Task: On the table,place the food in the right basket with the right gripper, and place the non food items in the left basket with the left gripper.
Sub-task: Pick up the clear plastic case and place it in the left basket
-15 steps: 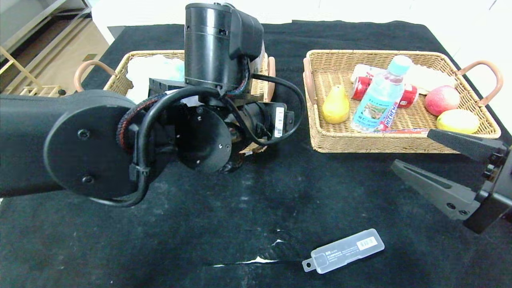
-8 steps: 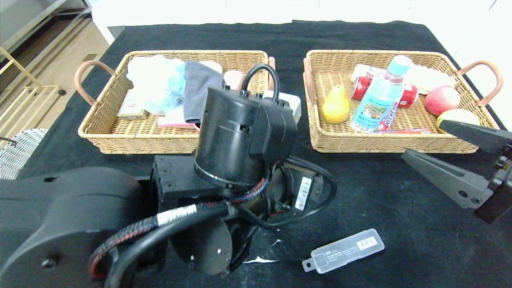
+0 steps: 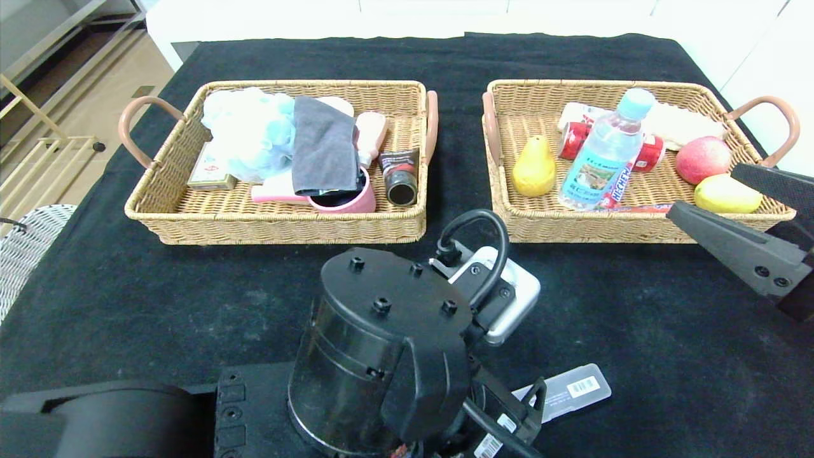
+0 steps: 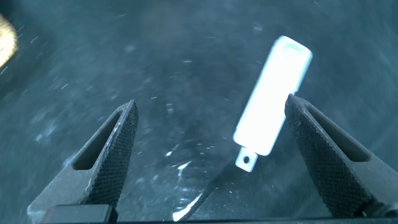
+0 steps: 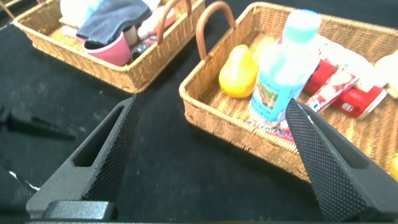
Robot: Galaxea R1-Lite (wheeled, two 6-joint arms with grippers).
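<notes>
The long translucent case [image 3: 563,389] lies on the black table [image 3: 191,299] near the front edge, partly covered by my left arm. In the left wrist view my left gripper [image 4: 210,104] hangs open above the table. The case [image 4: 273,102] sits between the fingers, close to one of them. The left basket [image 3: 280,224] holds the blue pouf [image 3: 248,130], grey towel [image 3: 324,146] and pink tube [image 3: 370,130]. The right basket [image 3: 636,229] holds the pear [image 3: 533,168] and water bottle [image 3: 604,159]. My right gripper [image 3: 703,191] hovers open and empty by that basket's front right corner.
A pink cup [image 3: 350,202], brown jar [image 3: 400,178] and small box [image 3: 210,175] also lie in the left basket. A red can [image 3: 575,140], apple [image 3: 703,159] and yellow fruit [image 3: 728,194] lie in the right one. A white tear [image 4: 186,208] marks the cloth near the case.
My left arm has drawn back from the left basket toward the table's front and right, ending over the case. The right gripper has drifted slightly up and to the right.
</notes>
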